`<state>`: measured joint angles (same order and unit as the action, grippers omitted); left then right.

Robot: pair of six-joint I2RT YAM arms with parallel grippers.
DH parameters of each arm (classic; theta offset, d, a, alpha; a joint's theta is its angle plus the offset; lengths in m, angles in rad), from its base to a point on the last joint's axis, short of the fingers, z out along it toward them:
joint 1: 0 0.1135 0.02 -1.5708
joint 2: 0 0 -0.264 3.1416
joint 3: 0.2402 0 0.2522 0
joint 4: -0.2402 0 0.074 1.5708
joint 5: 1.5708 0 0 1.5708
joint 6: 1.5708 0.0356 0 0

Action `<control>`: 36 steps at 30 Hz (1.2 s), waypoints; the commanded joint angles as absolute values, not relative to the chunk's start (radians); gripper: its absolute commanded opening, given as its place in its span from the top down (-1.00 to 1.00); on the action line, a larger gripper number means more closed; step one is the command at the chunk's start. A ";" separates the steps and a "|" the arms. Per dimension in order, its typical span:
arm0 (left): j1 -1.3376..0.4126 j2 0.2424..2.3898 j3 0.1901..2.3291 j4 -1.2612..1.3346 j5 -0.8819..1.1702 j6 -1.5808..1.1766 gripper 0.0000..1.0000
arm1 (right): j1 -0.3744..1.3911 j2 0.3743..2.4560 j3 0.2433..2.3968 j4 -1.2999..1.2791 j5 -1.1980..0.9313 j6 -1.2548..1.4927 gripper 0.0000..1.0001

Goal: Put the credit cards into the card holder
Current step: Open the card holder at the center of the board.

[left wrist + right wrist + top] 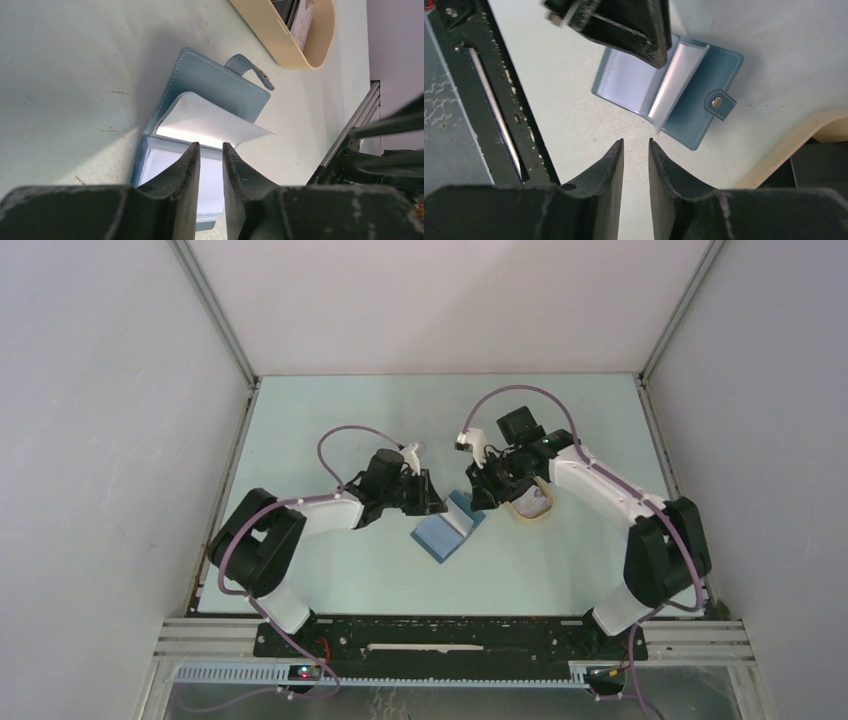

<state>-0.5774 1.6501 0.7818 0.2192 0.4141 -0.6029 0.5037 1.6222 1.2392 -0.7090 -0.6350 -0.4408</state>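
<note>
- Left gripper (211, 146): the jaws stand a narrow slot apart; nothing shows between them; the tips sit low over the left-hand pages of the opened holder; whether they press on a page cannot be told.
- Card holder (220, 82): it lies on the table (300, 430) between the two grippers; it is unfolded, teal cover downward, with the snap tab (247, 67) loose at its outer edge; one clear sleeve (210, 122) stands lifted off the stack; the opening step is judged complete; the sleeves look pale and see-through, and no card can be made out in any pocket.
- Right gripper (636, 142): the jaws are likewise only slightly parted; bare table shows through the gap; it holds nothing; it hovers just beside the holder, on the tray side.
- Beige tray (270, 30): it sits just right of the holder, partly under the right arm in the top view; the credit cards (301, 22) stand inside it, at least one dark and one whitish; the count cannot be told.
- Progress, as a judgement: early; the holder is open and presented; each visible card has yet to be picked from the tray, carried across and slid into a pocket.
</note>
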 commanded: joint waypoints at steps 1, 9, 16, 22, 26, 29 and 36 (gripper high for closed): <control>-0.597 1.591 0.819 0.261 0.391 -0.598 0.45 | 0.502 1.486 1.283 -0.739 -0.705 -0.527 0.35; -0.651 1.382 0.686 0.351 0.197 -0.529 0.46 | 0.531 1.194 1.100 -0.535 -0.788 -0.530 -0.11; -0.738 1.021 0.367 0.637 -0.139 -0.333 0.30 | 0.642 1.377 1.096 -0.591 -0.864 -0.614 -0.63; -0.734 0.865 0.221 0.686 -0.332 -0.314 -0.85 | 0.747 1.500 1.062 -0.499 -0.686 -0.778 -0.68; -0.703 0.896 0.219 0.639 -0.283 -0.410 -0.99 | 0.801 1.563 1.053 -0.448 -0.549 -0.942 -0.69; -0.703 0.922 0.208 0.639 -0.263 -0.470 -0.93 | 0.795 1.593 1.054 -0.426 -0.533 -0.989 -0.70; -0.702 1.001 0.169 0.640 -0.220 -0.671 -0.61 | 0.749 1.722 1.111 -0.459 -0.501 -0.920 -0.48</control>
